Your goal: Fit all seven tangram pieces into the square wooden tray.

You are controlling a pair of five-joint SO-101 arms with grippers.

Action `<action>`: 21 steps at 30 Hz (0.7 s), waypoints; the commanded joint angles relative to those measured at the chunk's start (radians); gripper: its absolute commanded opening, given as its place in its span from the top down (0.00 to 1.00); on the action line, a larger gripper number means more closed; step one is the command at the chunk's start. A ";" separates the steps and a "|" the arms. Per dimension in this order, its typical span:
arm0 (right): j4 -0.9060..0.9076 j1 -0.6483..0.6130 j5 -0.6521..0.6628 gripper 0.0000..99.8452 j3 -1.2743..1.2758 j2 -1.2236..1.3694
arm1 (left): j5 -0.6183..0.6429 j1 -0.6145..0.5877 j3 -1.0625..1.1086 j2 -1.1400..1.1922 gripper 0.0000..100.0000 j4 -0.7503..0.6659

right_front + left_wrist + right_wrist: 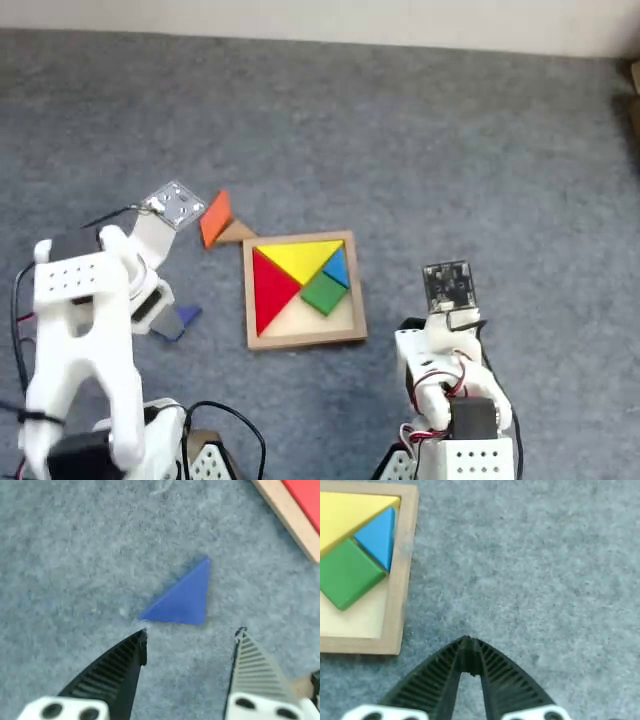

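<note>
Soft, even light lies over the grey carpet (pixel 420 140). The wooden tray (pixel 249 300) throws 1 thin, faint shadow along its near edge.

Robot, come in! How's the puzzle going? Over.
Left gripper open, aimed at blue triangle on carpet. Right gripper shut, beside tray. Tray part filled; orange piece and tan piece outside. Nothing between fingers and triangle.

Tray (pixel 325 322) partly filled; orange piece (pixel 214 218), tan piece (pixel 235 233) just outside.
</note>
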 commanded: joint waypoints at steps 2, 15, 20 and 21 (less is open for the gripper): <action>-0.018 0.015 -0.006 0.99 0.142 -0.007 | -0.011 -0.007 -0.038 0.108 0.73 -0.120; -0.018 0.015 -0.006 0.99 0.142 -0.007 | -0.137 -0.005 -0.045 0.398 0.84 -0.247; -0.018 0.016 -0.006 0.99 0.142 -0.007 | -0.040 -0.004 -0.048 0.423 0.88 -0.278; -0.018 0.016 -0.006 0.99 0.142 -0.007 | -0.011 0.005 -0.059 0.418 0.89 -0.270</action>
